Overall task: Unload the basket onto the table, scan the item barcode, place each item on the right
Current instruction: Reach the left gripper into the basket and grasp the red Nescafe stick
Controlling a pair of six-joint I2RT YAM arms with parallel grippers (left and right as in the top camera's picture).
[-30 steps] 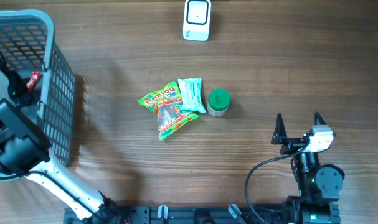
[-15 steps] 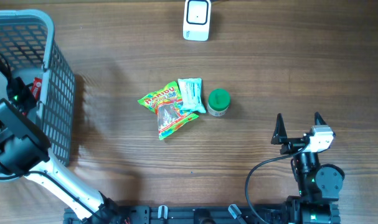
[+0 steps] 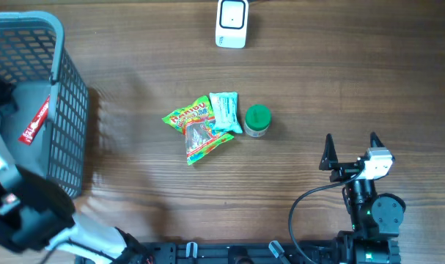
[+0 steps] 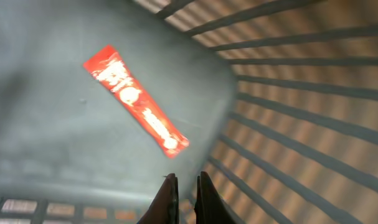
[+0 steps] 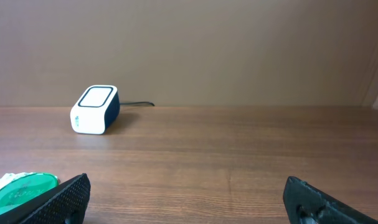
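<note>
The wooden desk (image 3: 317,81) fills the overhead view. A grey wire basket (image 3: 68,110) stands at its far left edge. The left arm reaches into it. In the wrist view the left gripper (image 4: 187,182) hangs above the basket floor with its fingers pressed together and nothing between them. The right gripper (image 3: 351,139) sits near the desk's front right, well apart from everything. Its fingers are spread wide and empty, and it points toward the far edge.

A white scanner (image 3: 232,23) stands at the far edge, near the middle. Three items lie bunched at the desk's centre. A colourful sweets bag (image 3: 196,128) is leftmost. A white and teal pouch (image 3: 225,111) overlaps its right side. A green-lidded jar (image 3: 257,121) stands just beside the pouch on the right. A red sachet (image 4: 136,99) lies flat and diagonal on the basket floor, apart from the left gripper.
</note>
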